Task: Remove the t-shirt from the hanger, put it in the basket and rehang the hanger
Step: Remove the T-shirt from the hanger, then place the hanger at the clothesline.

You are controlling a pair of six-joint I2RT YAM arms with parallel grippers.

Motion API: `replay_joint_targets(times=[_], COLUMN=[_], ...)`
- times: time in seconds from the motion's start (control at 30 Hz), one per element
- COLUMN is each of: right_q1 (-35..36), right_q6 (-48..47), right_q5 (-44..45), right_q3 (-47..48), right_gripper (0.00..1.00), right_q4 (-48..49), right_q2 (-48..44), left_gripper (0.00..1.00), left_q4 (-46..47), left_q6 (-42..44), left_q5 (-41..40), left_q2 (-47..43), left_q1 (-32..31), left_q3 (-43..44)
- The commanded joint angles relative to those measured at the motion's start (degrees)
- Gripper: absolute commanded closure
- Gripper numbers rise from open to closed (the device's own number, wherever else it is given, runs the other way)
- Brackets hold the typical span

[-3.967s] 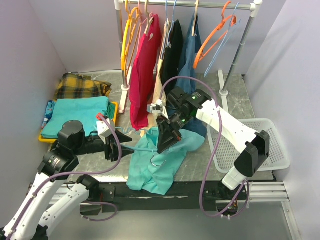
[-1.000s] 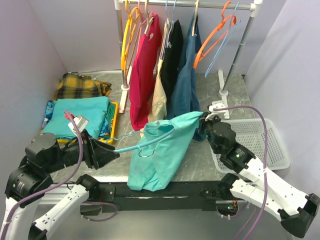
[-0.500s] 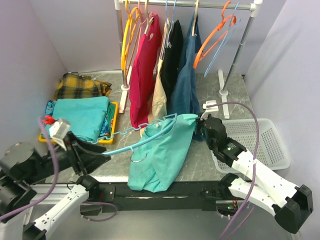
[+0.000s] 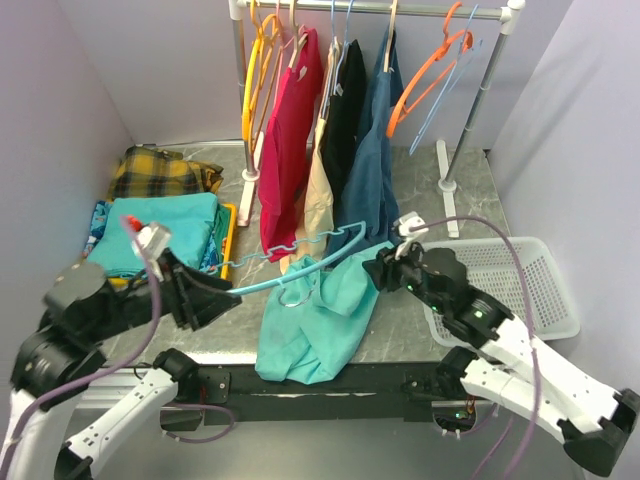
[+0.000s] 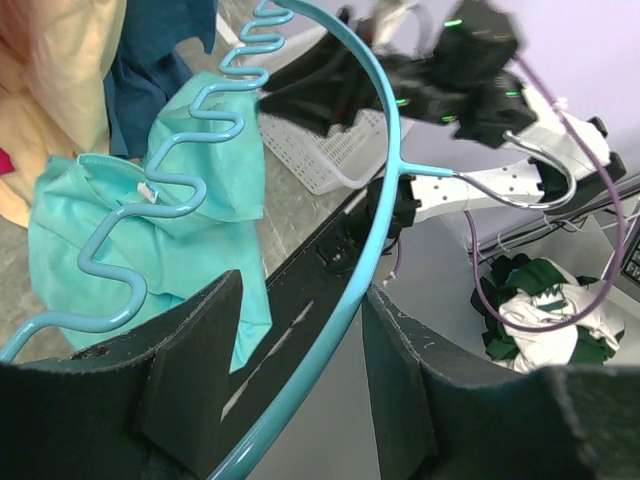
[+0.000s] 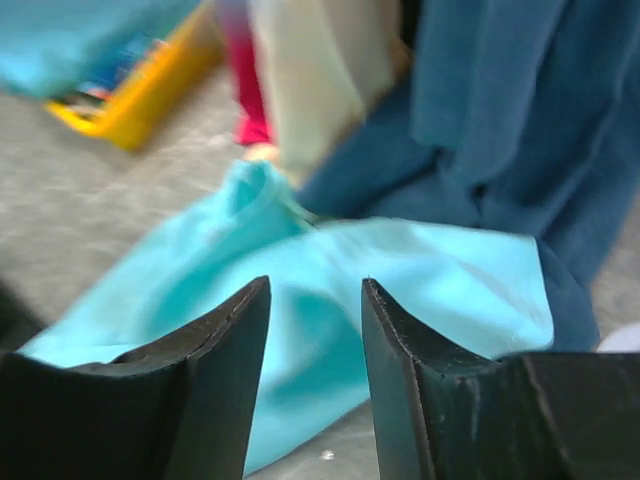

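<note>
The teal t-shirt (image 4: 315,325) lies crumpled on the table, draped over the front edge, and shows under the hanger in the left wrist view (image 5: 190,250). The blue hanger (image 4: 290,272) hangs in the air above it, bare of cloth, its wavy arm and metal hook (image 5: 520,190) free. My left gripper (image 4: 222,296) is shut on the hanger's curved bar (image 5: 385,130), which runs between the fingers (image 5: 302,285). My right gripper (image 4: 378,268) hovers open just right of the t-shirt. Nothing is between its fingers (image 6: 315,282), and the t-shirt (image 6: 400,290) lies beyond them.
A clothes rack (image 4: 400,10) at the back holds red, cream, black and blue garments (image 4: 330,140) and orange hangers (image 4: 430,70). A white basket (image 4: 520,290) stands at the right. A yellow tray (image 4: 228,240) with folded teal cloth and a plaid cloth (image 4: 160,172) lies at the left.
My right gripper has opened and let go of the t-shirt, which dropped off the hanger onto the table. The left gripper still holds the hanger, lifted slightly.
</note>
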Motion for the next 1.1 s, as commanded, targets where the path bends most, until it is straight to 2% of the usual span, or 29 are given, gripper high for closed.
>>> replay_joint_targets(times=[0.0, 0.1, 0.23, 0.43, 0.57, 0.7, 0.87, 0.97, 1.0, 1.07], right_q1=[2.5, 4.8, 13.3, 25.1, 32.1, 36.0, 39.4, 41.8, 42.2, 42.7], right_q6=[-0.6, -2.4, -5.3, -12.8, -17.3, -23.0, -24.9, -25.2, -25.3, -25.6], right_q5=[-4.8, -8.6, -8.3, 6.5, 16.5, 29.2, 33.5, 35.4, 35.8, 35.7], right_q3=[7.1, 10.9, 16.5, 22.2, 22.4, 20.2, 19.7, 20.5, 20.9, 21.4], right_gripper=[0.5, 0.5, 0.49, 0.48, 0.46, 0.41, 0.33, 0.27, 0.22, 0.21], right_q4=[-3.0, -6.1, -9.4, -14.0, -10.2, -4.6, -0.8, -2.0, -2.3, -3.5], right_q2=[-6.2, -8.8, -7.4, 2.0, 4.8, 6.0, 5.2, 5.0, 5.1, 5.5], left_gripper=[0.99, 0.99, 0.99, 0.99, 0.99, 0.99, 0.99, 0.99, 0.99, 0.99], left_q4=[11.4, 12.3, 13.9, 14.7, 13.2, 11.8, 10.9, 10.9, 10.9, 10.9], left_q6=[-1.8, -1.4, -1.2, -1.3, -0.4, -0.1, 0.3, 0.5, 0.6, 1.1], left_q5=[3.7, 3.1, 3.1, 3.8, 4.0, 4.0, 3.0, 3.2, 3.5, 4.3], left_q2=[2.1, 3.7, 5.1, 6.3, 6.6, 6.5, 6.3, 6.5, 6.5, 6.6], left_q1=[-0.1, 0.0, 0.0, -0.1, -0.1, -0.1, -0.1, -0.1, 0.0, -0.1], left_q3=[-3.6, -4.6, -6.1, -6.8, -6.2, -5.9, -6.0, -6.0, -6.0, -6.1])
